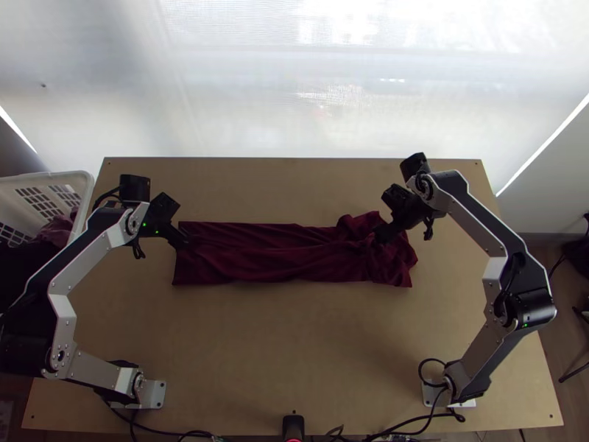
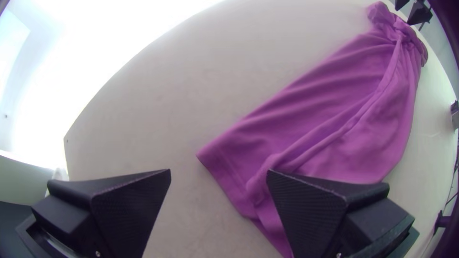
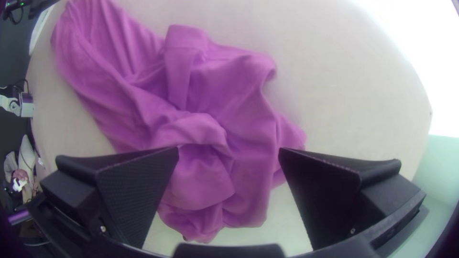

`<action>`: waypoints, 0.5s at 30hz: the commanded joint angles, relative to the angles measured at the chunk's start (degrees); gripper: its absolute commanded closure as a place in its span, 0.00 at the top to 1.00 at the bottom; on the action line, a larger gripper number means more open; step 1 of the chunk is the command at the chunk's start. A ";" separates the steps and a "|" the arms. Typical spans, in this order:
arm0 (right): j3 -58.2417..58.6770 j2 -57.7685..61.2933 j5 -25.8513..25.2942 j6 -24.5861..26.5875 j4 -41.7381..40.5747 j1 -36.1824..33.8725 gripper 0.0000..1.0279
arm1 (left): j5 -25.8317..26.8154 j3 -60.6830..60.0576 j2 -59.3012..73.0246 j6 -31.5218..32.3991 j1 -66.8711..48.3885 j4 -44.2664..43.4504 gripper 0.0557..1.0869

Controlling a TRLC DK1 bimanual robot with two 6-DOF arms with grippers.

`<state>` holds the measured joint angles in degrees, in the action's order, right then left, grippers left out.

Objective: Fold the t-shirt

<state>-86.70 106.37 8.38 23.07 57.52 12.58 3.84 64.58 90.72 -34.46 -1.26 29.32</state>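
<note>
The t-shirt (image 1: 280,261) lies on the table (image 1: 294,339), right of the basket (image 1: 85,184).

In the left wrist view, the t-shirt (image 2: 334,105) is seen laid out in a long strip on the table (image 2: 158,95). Its nearer end is finished by a stitched hem, while its far end is bunched into a small heap beside the right gripper (image 1: 381,234). The cloth is creased lengthwise by raised folds running from the hem towards the heap. The left gripper (image 1: 182,240) is held open, its fingers set wide apart: one is seen against bare tabletop, and part of the hemmed end is covered by the other. Whether the cloth is touched by that finger cannot be told.
</note>
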 commanded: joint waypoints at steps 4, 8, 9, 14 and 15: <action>-1.55 -8.02 -0.03 -2.68 0.49 1.13 0.78 | 0.12 5.74 -6.52 3.08 -2.43 4.52 0.94; -1.37 -11.71 -0.03 -3.47 0.58 4.56 0.41 | 0.29 7.41 -9.15 6.51 -7.00 8.47 0.83; -0.93 -11.97 -0.03 -3.47 0.67 5.61 0.32 | 1.26 7.41 -9.68 7.04 -8.32 9.53 0.73; 1.88 -11.44 0.06 -3.47 0.93 9.92 0.03 | 8.29 5.56 -10.21 11.69 -10.61 10.84 0.14; 2.58 -11.01 0.06 -3.73 0.93 10.54 0.03 | 9.52 5.12 -10.03 13.19 -10.52 10.84 0.04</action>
<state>-86.78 96.23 8.38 19.97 58.37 18.44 7.18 70.46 82.19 -27.22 -8.80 38.20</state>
